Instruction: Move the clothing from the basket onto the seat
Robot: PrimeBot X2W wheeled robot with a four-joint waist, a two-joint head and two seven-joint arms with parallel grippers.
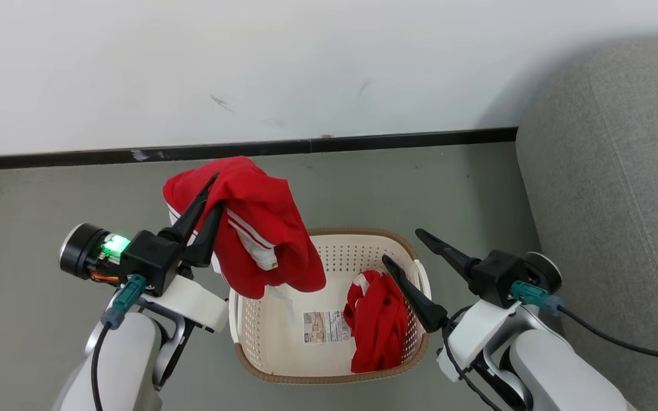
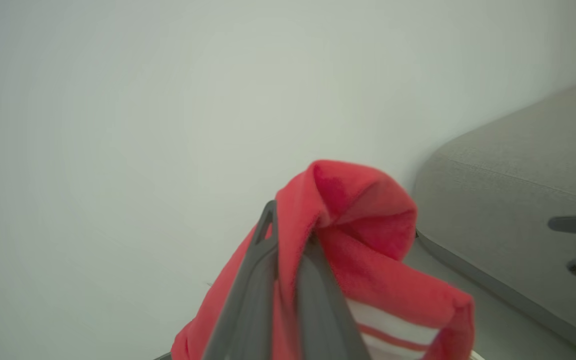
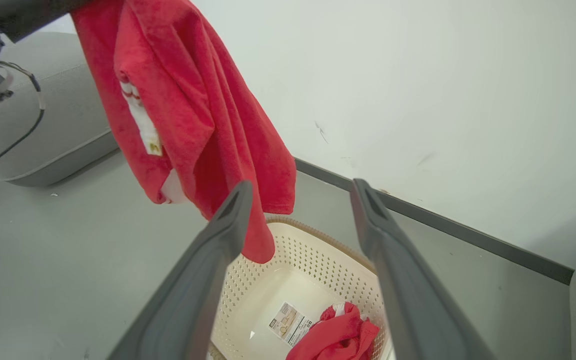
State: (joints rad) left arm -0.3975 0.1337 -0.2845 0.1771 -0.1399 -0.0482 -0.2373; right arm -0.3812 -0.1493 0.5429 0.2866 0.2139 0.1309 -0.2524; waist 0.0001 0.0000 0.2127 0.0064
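My left gripper (image 1: 215, 191) is shut on a red garment (image 1: 260, 234) with white stripe trim, holding it up above the left side of the basket (image 1: 329, 374). Its folds drape down over the basket's rim. The same garment (image 2: 368, 250) wraps around my left fingers (image 2: 258, 290) in the left wrist view. A second red garment (image 1: 377, 322) lies crumpled inside the basket on its right side, beside the floor label (image 1: 326, 326). My right gripper (image 1: 403, 245) hangs open above the basket's right rim, holding nothing. The grey seat (image 1: 614, 188) stands to the right.
A white wall (image 1: 306, 63) with a black baseboard (image 1: 249, 149) runs behind the basket. Grey floor (image 1: 26, 319) surrounds it. A black cable (image 1: 620, 339) trails from my right wrist across the seat's front.
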